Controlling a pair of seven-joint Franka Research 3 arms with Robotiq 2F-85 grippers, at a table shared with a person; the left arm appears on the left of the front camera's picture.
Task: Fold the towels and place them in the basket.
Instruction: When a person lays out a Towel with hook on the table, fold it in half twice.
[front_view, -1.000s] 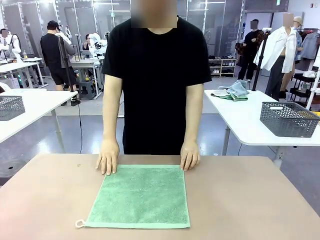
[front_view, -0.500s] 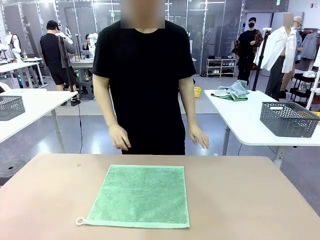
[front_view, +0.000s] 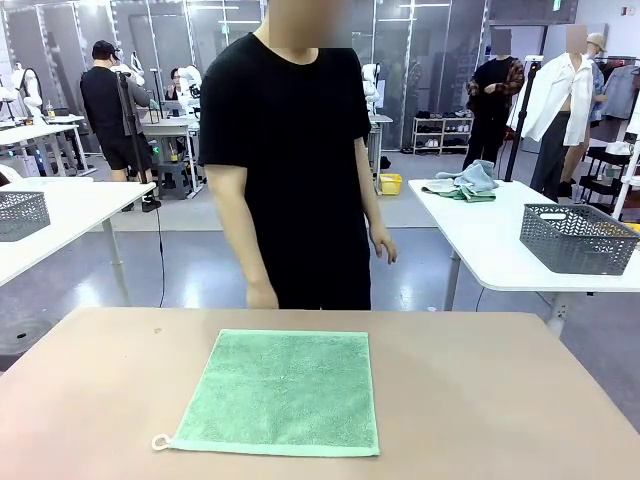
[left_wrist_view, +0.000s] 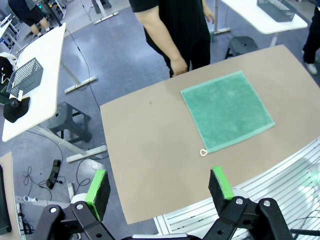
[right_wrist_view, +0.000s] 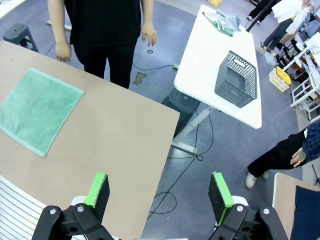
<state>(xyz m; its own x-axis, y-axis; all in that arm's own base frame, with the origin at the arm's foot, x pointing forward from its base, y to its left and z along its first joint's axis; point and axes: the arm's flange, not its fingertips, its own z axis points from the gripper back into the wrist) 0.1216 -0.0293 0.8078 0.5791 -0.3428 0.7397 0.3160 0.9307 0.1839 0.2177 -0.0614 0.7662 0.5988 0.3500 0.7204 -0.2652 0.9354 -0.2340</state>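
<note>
Mint-green square terry-cloth towel (front_view: 280, 390), flat and unfolded on tan counter (front_view: 480, 390), white loop (front_view: 159, 442) at its near-left corner; left fingers (left_wrist_view: 98, 189) and right fingers (right_wrist_view: 98, 189) wide, empty, well above; advised: pinch both near corners together, fold evenly.

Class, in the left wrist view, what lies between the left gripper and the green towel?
Only bare brown tabletop separates the open left gripper from the towel; the left wrist view shows this.

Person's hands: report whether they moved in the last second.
Yes. The hands lifted off the towel's far corners and drew back beyond the table's far edge.
</note>
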